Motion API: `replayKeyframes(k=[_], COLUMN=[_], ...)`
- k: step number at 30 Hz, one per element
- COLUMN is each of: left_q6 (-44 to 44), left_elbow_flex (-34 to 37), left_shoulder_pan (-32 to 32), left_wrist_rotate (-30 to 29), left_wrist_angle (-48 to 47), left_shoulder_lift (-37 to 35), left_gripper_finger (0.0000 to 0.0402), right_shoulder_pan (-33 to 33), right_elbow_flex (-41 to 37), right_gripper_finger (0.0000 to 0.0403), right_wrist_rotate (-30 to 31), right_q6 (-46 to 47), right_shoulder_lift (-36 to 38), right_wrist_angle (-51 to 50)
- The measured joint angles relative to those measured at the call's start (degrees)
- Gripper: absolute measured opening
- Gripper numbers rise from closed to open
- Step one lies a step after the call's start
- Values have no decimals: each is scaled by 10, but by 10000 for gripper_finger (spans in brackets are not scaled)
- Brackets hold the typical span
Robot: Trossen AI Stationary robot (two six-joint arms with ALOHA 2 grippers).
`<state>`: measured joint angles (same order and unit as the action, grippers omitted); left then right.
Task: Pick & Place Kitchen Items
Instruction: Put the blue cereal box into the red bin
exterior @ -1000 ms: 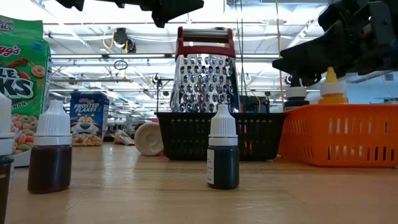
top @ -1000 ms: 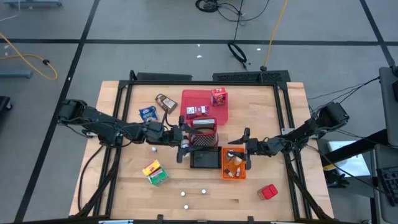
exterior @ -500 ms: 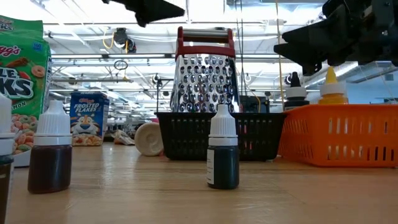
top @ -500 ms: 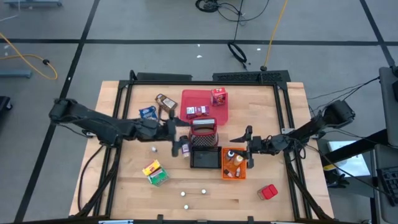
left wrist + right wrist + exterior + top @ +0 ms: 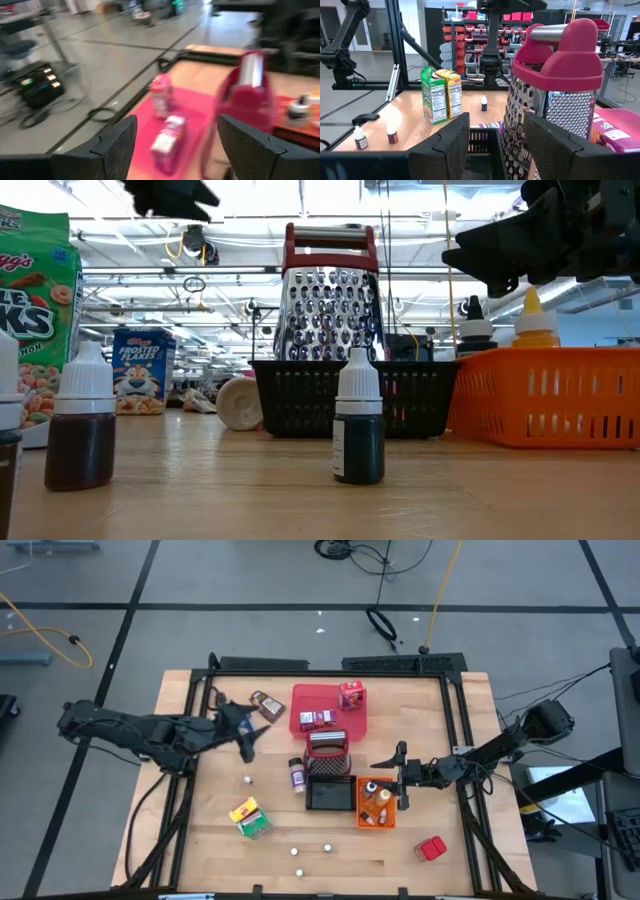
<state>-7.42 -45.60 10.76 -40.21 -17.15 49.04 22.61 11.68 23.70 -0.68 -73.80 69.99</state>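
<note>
Seen from above, the wooden counter [image 5: 200,840] carries the kitchen items scattered around a centre cluster. A red-handled grater [image 5: 327,742] stands upright on the counter at the middle, handle up. Just at 6 o'clock of it lies a flat black tray [image 5: 329,797], and touching that at 3 o'clock is the orange bin [image 5: 376,803], which holds a yellow-capped bottle [image 5: 535,320] and a dark-capped one, both upright.

The red tray [image 5: 329,710] lies at 12 o'clock of the grater. On it rest a small pack [image 5: 316,720] lying flat, long axis running 9 to 3, and a red carton [image 5: 351,694] near its 1 o'clock corner. A brown pouch [image 5: 266,704] lies at 9 o'clock of the tray, its long axis running about 10 to 4. A small bottle [image 5: 297,775] lies on its side at 8 o'clock of the grater. The yellow-green boxes [image 5: 249,817] sit side by side at 7 o'clock, long axis about 8 to 2. Two white pieces [image 5: 311,850] lie near the 6 o'clock edge, a third [image 5: 246,780] at 9 o'clock, and a red box [image 5: 430,848] at 4 o'clock.

The left claw [image 5: 245,738] hangs over the counter at 10 o'clock, fingers spread, holding nothing. The right claw [image 5: 400,777] hovers at 3 o'clock of the orange bin, fingers parted and empty, pointing toward 9 o'clock.
</note>
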Motion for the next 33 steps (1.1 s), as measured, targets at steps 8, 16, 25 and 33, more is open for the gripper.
replayKeyframes(k=[8, 16, 25, 33], left_q6=[-46, -113, -145, -108], left_elbow_flex=[0, 0, 0, 0], left_shoulder_pan=[-47, -110, -192, -273], left_wrist_rotate=[-49, -5, 72, 163], left_wrist_angle=[-144, -250, -329, -342], left_shoulder_lift=[-15, -13, -13, 17], left_gripper_finger=[273, 273, 273, 273], right_shoulder_pan=[0, 0, 0, 0], right_elbow_flex=[0, 0, 0, 0], right_gripper_finger=[183, 183, 183, 183], right_wrist_rotate=[0, -1, -2, -1], right_q6=[0, 0, 0, 0], right_shoulder_lift=[0, 0, 0, 0], right_wrist_angle=[0, 0, 0, 1])
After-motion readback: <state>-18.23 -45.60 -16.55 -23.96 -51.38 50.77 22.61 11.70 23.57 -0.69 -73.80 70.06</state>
